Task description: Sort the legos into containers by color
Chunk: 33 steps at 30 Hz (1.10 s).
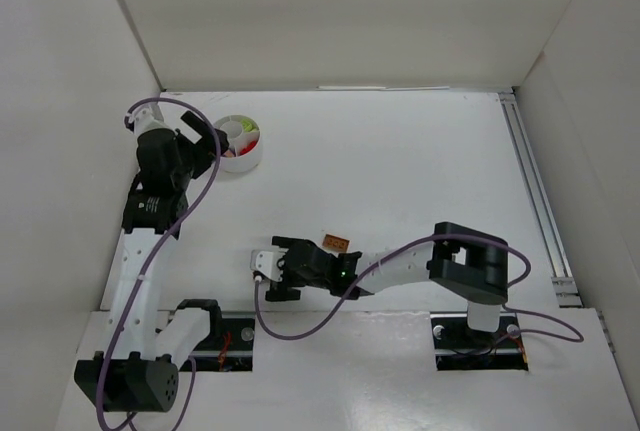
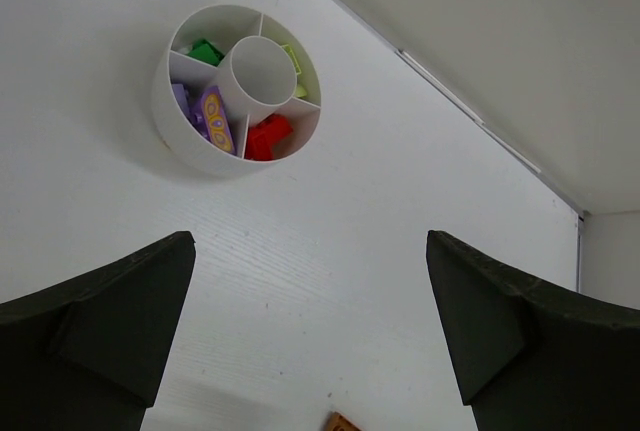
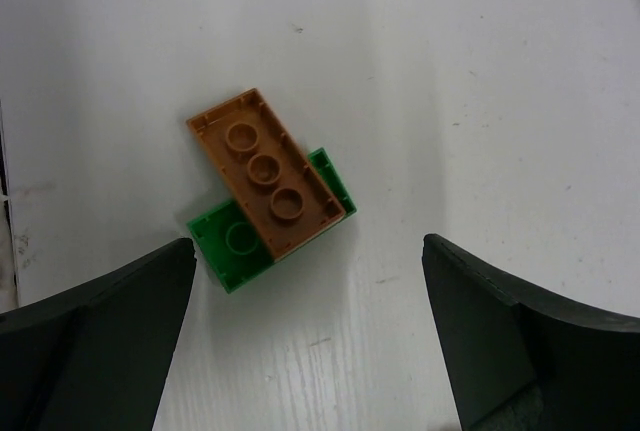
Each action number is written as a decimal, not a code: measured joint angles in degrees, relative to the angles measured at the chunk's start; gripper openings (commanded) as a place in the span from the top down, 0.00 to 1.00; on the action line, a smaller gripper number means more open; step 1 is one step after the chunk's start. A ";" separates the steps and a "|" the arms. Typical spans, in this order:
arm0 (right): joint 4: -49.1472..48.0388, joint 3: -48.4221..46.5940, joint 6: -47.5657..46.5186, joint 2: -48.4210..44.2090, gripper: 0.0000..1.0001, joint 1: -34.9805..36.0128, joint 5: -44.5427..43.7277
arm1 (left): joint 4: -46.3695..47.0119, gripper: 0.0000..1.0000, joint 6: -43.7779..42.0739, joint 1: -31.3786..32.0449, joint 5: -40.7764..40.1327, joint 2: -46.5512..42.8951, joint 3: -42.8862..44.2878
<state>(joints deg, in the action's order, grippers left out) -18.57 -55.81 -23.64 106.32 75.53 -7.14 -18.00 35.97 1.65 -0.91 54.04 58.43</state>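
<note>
I logged the white desk (image 1: 420, 161) from three cameras. Overhead view: the left arm (image 1: 140, 261) stretched to the far left, its wrist bent toward the round white dish (image 1: 252, 159), with the left jaws near the dish's left rim. The right arm (image 1: 400, 263) was folded at the elbow and lay low across the near middle, pointing left. From there the dish's contents read only as smears of red and yellow-green, and the loose orange brick (image 1: 335, 243) as a speck just beside the right arm's wrist. Left wrist view, which alone resolved the dish: green piece (image 2: 205, 51), yellow-green piece (image 2: 292, 57), red piece (image 2: 266, 136) and lilac pieces (image 2: 215, 111), each colour in its own wedge around a centre tube (image 2: 260, 71). The left jaws were spread wide with nothing between them, the dish ahead of the tips and apart from them. Right wrist view, which alone showed a green brick (image 3: 232, 243) under the orange one: the three-stud orange plate lay askew on top, touching it. Both sat on the desk ahead of the right jaws, which were spread with nothing pinched.
</note>
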 measured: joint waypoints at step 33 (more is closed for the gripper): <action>-4.96 -1.51 1.92 4.50 0.09 -7.69 -3.63 | 0.33 0.00 0.24 0.00 1.53 0.63 -1.84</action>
<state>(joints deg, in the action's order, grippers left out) -23.53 -57.32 -21.71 110.83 67.83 -10.76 -17.67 36.21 1.65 0.62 54.68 56.60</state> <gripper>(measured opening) 0.914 0.996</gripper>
